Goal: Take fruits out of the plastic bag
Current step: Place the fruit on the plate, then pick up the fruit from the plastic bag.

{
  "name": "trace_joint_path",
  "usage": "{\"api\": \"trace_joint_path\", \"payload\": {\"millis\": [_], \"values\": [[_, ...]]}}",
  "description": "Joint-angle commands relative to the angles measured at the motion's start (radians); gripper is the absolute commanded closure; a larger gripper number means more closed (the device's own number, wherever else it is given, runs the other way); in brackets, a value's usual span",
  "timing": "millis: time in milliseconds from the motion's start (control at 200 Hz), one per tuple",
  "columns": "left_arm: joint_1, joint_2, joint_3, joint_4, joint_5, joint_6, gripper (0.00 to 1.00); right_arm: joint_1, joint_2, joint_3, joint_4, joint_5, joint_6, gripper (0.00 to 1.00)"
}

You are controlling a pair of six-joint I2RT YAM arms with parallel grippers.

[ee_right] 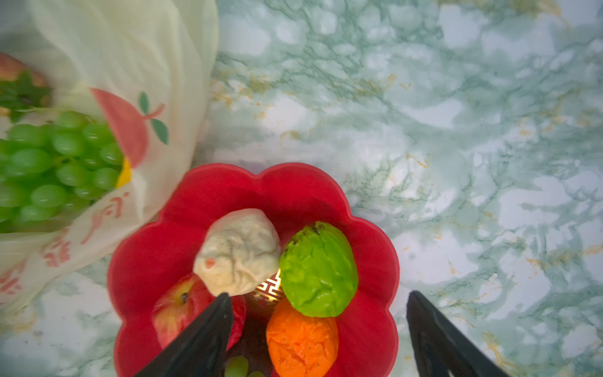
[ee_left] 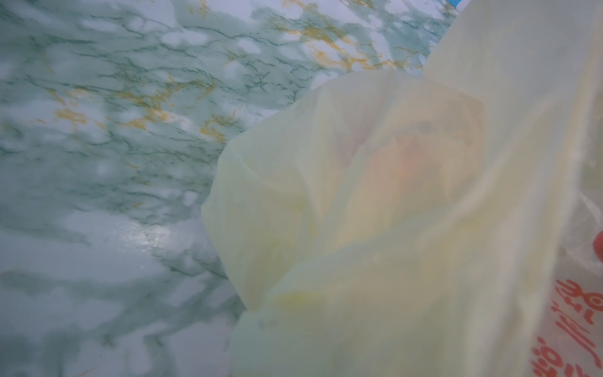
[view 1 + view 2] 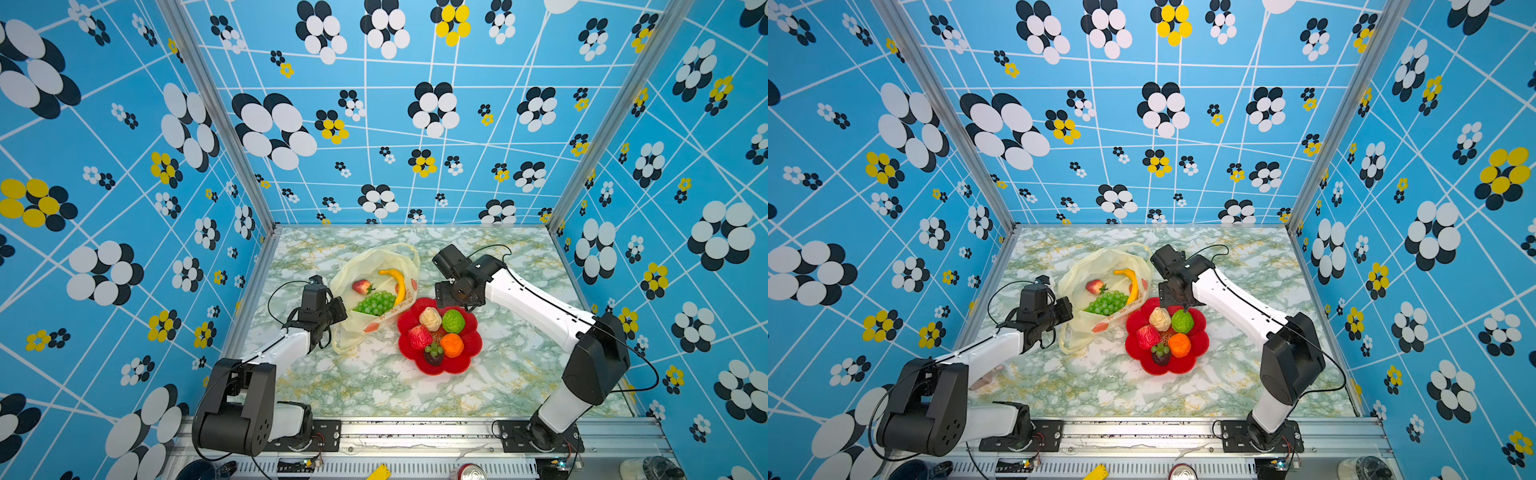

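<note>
Okay, plastic bag (image 3: pixel 361 262) (image 3: pixel 1096 266) first: lies crumpled just left of centre in both top views, mouth gaping open. Holds three things inside: yellow banana (image 3: pixel 397 282) along the right side, red strawberry (image 3: pixel 361 286) to its left, green grape bunch (image 3: pixel 374 302) below those, near the lower lip. Shows up again in the upper left of the right wrist view, next to an orange-red fruit print (image 1: pixel 127 130) on the film. Fills the whole right half of the left wrist view as blurry pale plastic.

Butts right up against the red flower-shaped plate (image 3: pixel 471 340), which is just lower right of the bag in the top views. Plenty on that plate:
- cream piece (image 3: pixel 430 319) and bumpy green fruit (image 3: pixel 453 321) side by side at the top, touching
- red fruit (image 3: pixel 419 336) at left
- orange (image 3: pixel 452 345) lower right
- dark purple piece (image 3: pixel 433 359) at the bottom, with small green grapes (image 3: pixel 433 350) on it

Over to the right gripper (image 3: pixel 444 293) (image 1: pixel 319 293): hangs above the plate's upper edge, jaws spread wide, nothing between them. Black fingers (image 1: pixel 208 333) poke up from the bottom edge of its wrist view.

As for the left gripper (image 3: pixel 338 311): sits at the bag's left edge, closed right down. Can't tell whether any film is caught in there, fingertips hidden in every view.

Around all that: green-and-white marbled tabletop (image 3: pixel 374 390), blue flower-print walls (image 3: pixel 124 166) on three sides, metal rail (image 3: pixel 415 432) along the bottom edge with both arm bases bolted on.
</note>
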Motion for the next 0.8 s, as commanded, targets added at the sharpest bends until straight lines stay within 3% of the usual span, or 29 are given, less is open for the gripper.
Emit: {"api": "trace_joint_path", "payload": {"millis": [0, 285, 505, 800], "values": [[-0.021, -0.022, 0.03, -0.038, -0.049, 0.038, 1.0, 0.063, 0.005, 0.109, 0.012, 0.022, -0.029, 0.15], [-0.061, -0.112, 0.007, -0.059, -0.17, 0.068, 1.0, 0.124, 0.196, 0.305, 0.197, -0.165, 0.012, 0.18], [-0.081, -0.118, 0.005, -0.045, -0.182, 0.08, 1.0, 0.145, 0.388, 0.451, 0.304, -0.286, 0.05, 0.22], [-0.063, -0.049, 0.031, -0.066, -0.172, 0.058, 1.0, 0.141, 0.631, 0.632, 0.359, -0.278, 0.004, 0.22]]}}
